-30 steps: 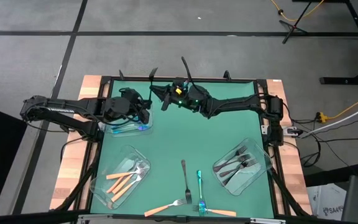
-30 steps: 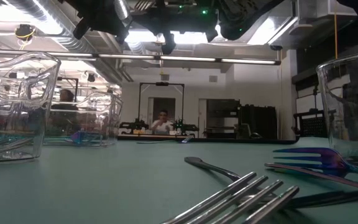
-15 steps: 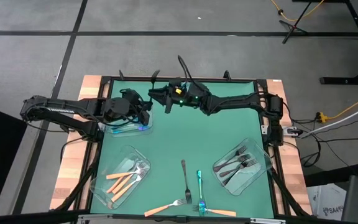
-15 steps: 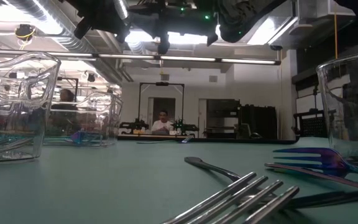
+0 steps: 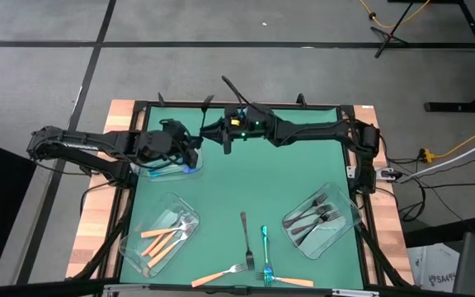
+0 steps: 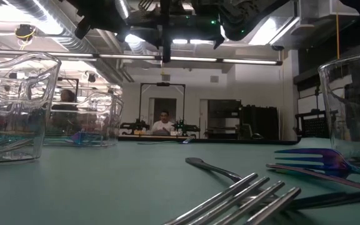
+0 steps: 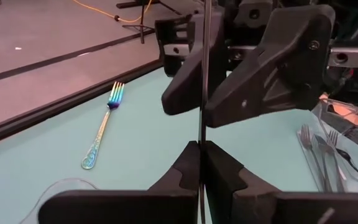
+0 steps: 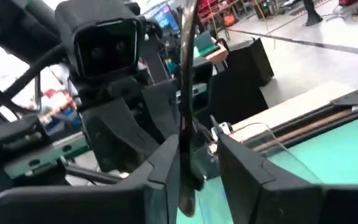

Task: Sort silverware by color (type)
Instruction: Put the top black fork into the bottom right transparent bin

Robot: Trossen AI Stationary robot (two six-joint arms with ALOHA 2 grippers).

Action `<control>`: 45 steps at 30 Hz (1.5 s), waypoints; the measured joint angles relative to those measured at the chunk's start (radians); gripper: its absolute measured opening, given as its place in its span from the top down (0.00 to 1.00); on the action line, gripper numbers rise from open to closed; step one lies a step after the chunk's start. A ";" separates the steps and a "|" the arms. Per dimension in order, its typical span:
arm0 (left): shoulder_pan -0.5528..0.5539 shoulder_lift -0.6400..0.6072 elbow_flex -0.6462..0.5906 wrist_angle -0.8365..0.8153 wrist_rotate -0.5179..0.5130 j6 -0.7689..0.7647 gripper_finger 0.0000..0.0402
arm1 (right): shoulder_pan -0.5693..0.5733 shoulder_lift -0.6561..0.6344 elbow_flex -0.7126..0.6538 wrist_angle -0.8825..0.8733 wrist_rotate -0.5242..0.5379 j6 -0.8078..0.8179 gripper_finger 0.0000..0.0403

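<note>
High view is showing both arms meeting at the mat's 12 o'clock edge. Left gripper [image 5: 195,154] is sitting at about 11 o'clock over a clear tray [image 5: 165,171], fingers pressed fully together on a thin dark fork [image 7: 202,93] that is standing on edge between the pads in the left wrist view. Right gripper [image 5: 225,139] is hanging just beside it toward 12 o'clock, jaws partly apart, with a slim dark fork [image 8: 184,118] running up between its fingers in the right wrist view; whether those fingers are pinching it I cannot tell.

Orange forks [image 5: 165,238] are lying in a tray [image 5: 138,247] at 7 o'clock. Dark forks [image 5: 316,219] are lying in a tray [image 5: 343,224] at 4 o'clock. At 6 o'clock, loose on the mat [image 5: 237,181], a grey fork [image 5: 245,234] is lying beside a teal fork [image 5: 265,247], with two orange ones, [image 5: 219,275] and [image 5: 291,280], near the front edge. Left wrist view is also showing a teal fork [image 7: 103,127] lying flat on the mat.
</note>
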 joint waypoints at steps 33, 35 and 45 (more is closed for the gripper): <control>-0.056 0.369 0.000 0.561 0.342 -0.053 1.00 | -0.009 -0.579 -0.001 -1.214 0.637 -0.500 0.77; -0.056 0.415 0.000 0.644 0.377 -0.053 1.00 | -0.008 -0.613 -0.001 -1.274 0.673 -0.499 0.77; -0.070 0.692 0.149 0.846 0.520 -0.098 1.00 | -0.008 -0.715 -0.001 -1.434 0.696 -0.497 0.76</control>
